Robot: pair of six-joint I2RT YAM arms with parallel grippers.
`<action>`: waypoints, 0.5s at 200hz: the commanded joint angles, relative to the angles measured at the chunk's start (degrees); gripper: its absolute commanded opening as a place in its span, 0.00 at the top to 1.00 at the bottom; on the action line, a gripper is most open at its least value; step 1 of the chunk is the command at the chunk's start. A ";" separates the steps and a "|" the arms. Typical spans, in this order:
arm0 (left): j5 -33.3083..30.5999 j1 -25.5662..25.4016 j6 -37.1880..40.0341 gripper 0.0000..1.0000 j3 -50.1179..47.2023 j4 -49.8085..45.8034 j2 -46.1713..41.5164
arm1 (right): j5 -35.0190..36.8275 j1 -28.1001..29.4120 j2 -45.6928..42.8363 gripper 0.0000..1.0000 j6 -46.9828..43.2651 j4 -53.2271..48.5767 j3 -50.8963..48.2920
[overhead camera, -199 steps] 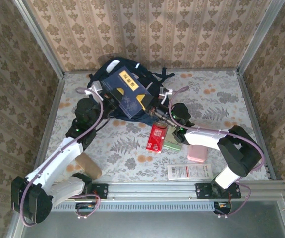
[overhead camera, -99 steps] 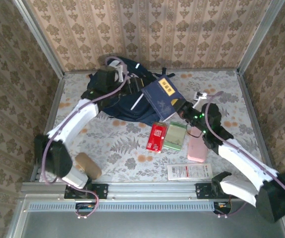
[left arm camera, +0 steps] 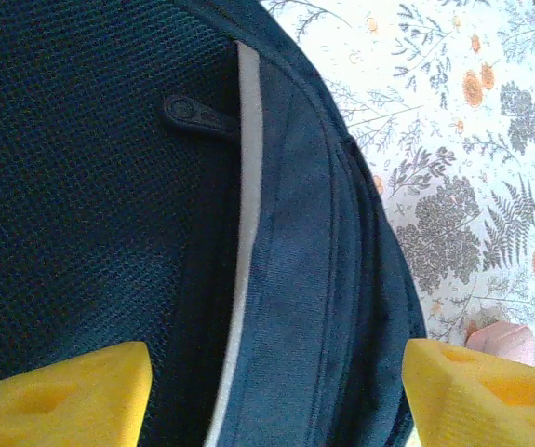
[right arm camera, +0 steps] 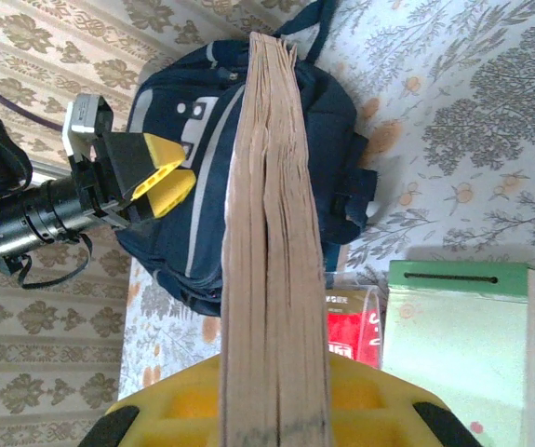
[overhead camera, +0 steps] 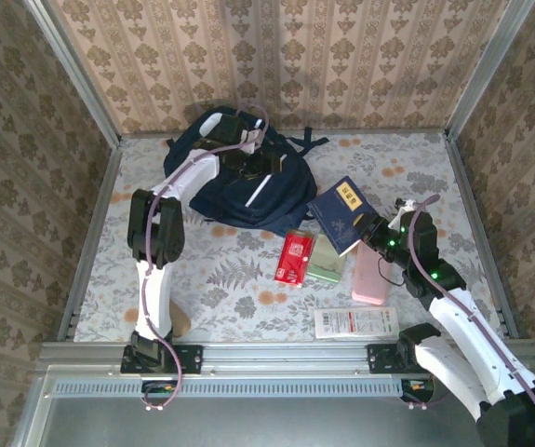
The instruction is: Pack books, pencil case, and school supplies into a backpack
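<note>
Navy backpack (overhead camera: 239, 191) lies slumped, white stripe visible. Left gripper (left arm camera: 276, 400) gapes empty above it; right gripper (right arm camera: 272, 405) clamps the blue book (overhead camera: 341, 212).

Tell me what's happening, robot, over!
Left gripper open over backpack. Right gripper shut on dark blue book. Red packet, green packet lie beside book.

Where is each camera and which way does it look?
Top: above, behind the bases, looking down at the table; left arm, right arm show.
Left wrist: on the left gripper, facing the backpack; yellow fingers show.
Right wrist: on the right gripper, facing along the dark blue book it grips.
Shared: top and right wrist both show backpack and left gripper.
</note>
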 commanded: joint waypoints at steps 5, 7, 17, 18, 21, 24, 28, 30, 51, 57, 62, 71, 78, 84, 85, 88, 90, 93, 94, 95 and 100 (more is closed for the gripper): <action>3.06 0.28 2.18 0.28 2.01 -1.60 0.25 | -2.78 -0.33 -0.50 1.00 -1.43 0.90 0.12; 3.31 0.16 2.05 0.28 1.82 -1.28 0.27 | -2.88 -0.36 -0.38 1.00 -1.43 0.99 0.08; 4.97 0.13 1.28 0.29 0.90 0.39 0.36 | -3.46 -0.66 0.23 1.00 -1.49 1.40 0.11; 5.11 0.12 1.23 0.29 0.73 0.56 0.36 | -3.53 -0.71 0.31 1.00 -1.54 1.40 0.09; 5.53 0.05 0.97 0.30 0.41 1.05 0.32 | -3.72 -0.74 0.43 1.00 -1.51 1.44 0.07; 5.92 -0.02 0.73 0.30 0.15 1.56 0.40 | -3.89 -0.89 0.63 1.00 -1.49 1.48 0.07; 6.38 -0.13 0.47 0.30 -0.09 2.04 0.44 | -4.19 -1.17 0.99 1.00 -1.44 1.61 0.07; 6.49 -0.18 0.39 0.31 -0.19 2.17 0.51 | -4.33 -1.30 1.09 1.00 -1.43 1.65 0.09; 7.33 -0.64 -0.58 0.31 -0.21 2.46 1.84 | -6.29 -2.62 2.50 1.00 -0.59 2.70 0.15; 7.35 -0.70 -1.22 0.31 -0.37 2.72 2.30 | -6.85 -3.01 2.87 1.00 -0.46 2.80 0.20; 9.36 -0.88 -1.64 0.31 -0.40 3.16 2.59 | -7.25 -3.32 3.11 1.00 -0.36 2.89 0.29; 10.33 -1.17 -2.43 0.31 -0.53 3.68 3.14 | -7.82 -3.95 3.42 1.00 -0.31 2.92 0.42; 10.66 -1.44 -2.85 0.32 -0.57 4.03 3.43 | -7.92 -4.34 3.56 1.00 -0.24 2.87 0.43; 10.84 -1.62 -3.13 0.32 -0.75 4.36 3.57 | -7.93 -4.40 3.65 1.00 -0.23 2.82 0.34; 10.85 -1.58 -3.17 0.32 -0.75 4.43 3.59 | -7.92 -4.42 3.69 1.00 -0.20 2.86 0.34; 10.91 -1.57 -3.21 0.32 -0.76 4.57 3.59 | -7.92 -4.49 3.74 1.00 -0.22 2.91 0.29; 10.88 -1.57 -3.21 0.32 -0.76 4.65 3.68 | -7.94 -4.46 3.80 1.00 -0.18 2.96 0.21; 10.87 -1.60 -3.25 0.32 -0.81 4.68 3.74 | -7.96 -4.52 3.86 1.00 -0.11 3.02 0.20; 10.87 -1.62 -3.23 0.32 -0.83 4.72 3.77 | -7.94 -4.53 3.88 1.00 -0.10 3.04 0.18; 10.87 -1.63 -3.22 0.32 -0.79 4.75 3.82 | -8.02 -4.53 3.94 1.00 -0.09 3.06 0.17; 10.87 -1.54 -3.24 0.32 -0.74 4.76 4.00 | -8.21 -4.53 4.08 1.00 0.07 3.30 0.09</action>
